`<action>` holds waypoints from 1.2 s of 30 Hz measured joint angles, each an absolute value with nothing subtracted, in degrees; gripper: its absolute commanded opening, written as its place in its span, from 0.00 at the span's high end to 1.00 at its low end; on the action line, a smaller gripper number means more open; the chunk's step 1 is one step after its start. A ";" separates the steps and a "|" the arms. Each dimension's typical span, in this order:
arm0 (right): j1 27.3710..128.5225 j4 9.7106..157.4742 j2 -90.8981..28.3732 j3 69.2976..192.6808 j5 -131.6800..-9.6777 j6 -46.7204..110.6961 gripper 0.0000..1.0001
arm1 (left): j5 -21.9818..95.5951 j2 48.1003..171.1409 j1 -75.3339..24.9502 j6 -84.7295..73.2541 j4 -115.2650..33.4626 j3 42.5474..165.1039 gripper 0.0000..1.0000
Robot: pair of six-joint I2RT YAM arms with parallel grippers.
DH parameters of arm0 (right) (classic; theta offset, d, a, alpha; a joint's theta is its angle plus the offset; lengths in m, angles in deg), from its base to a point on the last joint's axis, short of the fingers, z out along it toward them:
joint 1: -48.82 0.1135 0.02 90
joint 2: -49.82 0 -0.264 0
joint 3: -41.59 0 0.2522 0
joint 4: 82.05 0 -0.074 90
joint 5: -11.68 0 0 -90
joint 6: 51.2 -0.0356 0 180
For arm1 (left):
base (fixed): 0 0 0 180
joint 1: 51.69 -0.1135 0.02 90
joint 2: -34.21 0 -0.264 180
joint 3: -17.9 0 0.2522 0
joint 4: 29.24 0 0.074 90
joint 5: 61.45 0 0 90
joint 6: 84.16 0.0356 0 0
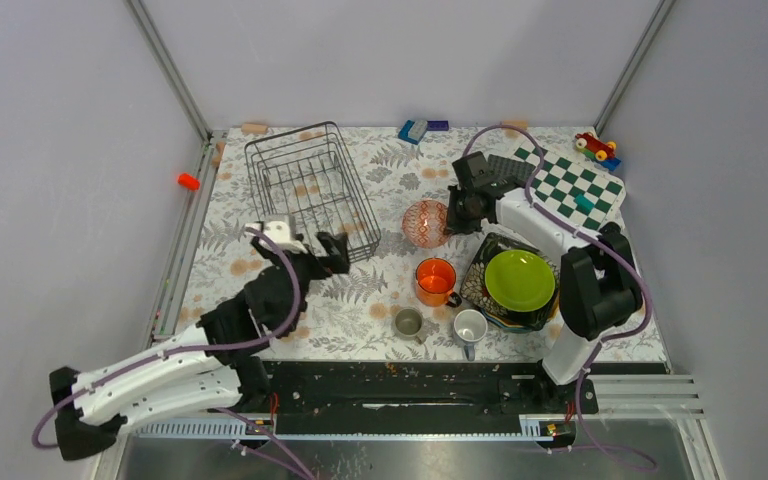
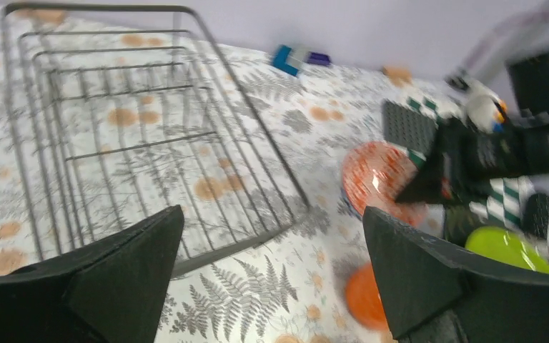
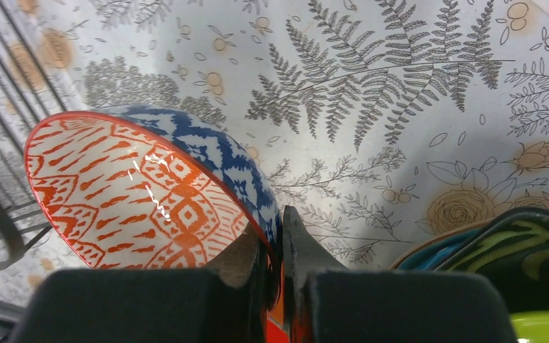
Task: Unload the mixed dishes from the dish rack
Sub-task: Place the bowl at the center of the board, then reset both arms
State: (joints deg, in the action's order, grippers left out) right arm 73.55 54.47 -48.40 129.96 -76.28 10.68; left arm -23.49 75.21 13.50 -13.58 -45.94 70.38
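Since the dish rack (image 1: pixel 312 188) holds no dishes, the patterned bowl (image 1: pixel 424 222) sits tilted just right of it, rim clamped in the right gripper (image 3: pixel 279 239). The left gripper (image 2: pixel 271 221), jaws spread and holding nothing, faces the rack's near-right corner.

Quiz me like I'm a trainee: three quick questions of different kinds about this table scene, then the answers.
1. True or false: the dark wire dish rack holds a plate.
2. The orange-and-blue patterned bowl is pinched by: A left gripper, B right gripper, C nothing.
3. Fill in: the glossy round plate topping the stack is ____ in colour.
Key: 1 false; 2 B; 3 lime-green.
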 measured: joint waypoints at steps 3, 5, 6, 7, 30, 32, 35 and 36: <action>73.51 54.69 -50.14 129.96 -77.50 10.75 0.96 | -20.91 71.71 3.57 -22.15 -50.27 68.45 0.01; 73.44 55.02 -51.15 129.96 -78.40 10.73 0.96 | -17.89 69.61 -2.04 -26.45 -52.44 67.08 0.01; 73.40 55.26 -51.70 129.99 -78.90 10.71 0.96 | -16.73 68.91 -3.64 -27.81 -53.05 66.64 0.01; 73.40 55.43 -52.26 129.99 -79.23 10.66 0.96 | -15.64 68.39 -5.15 -29.18 -53.84 66.29 0.01; 72.76 56.16 -46.89 129.02 -85.83 10.51 0.01 | -10.24 71.05 -11.55 -37.31 -60.57 65.76 0.01; 72.76 56.29 -41.20 128.39 -87.25 10.66 0.00 | -10.26 71.14 -11.77 -37.29 -60.57 65.76 0.01; 72.76 57.18 -30.10 125.57 -90.40 10.95 0.00 | -10.20 71.60 -12.40 -37.29 -60.57 65.76 0.01; 72.76 57.60 -26.28 124.22 -91.79 10.92 0.00 | -10.13 71.95 -12.75 -37.27 -60.55 65.76 0.01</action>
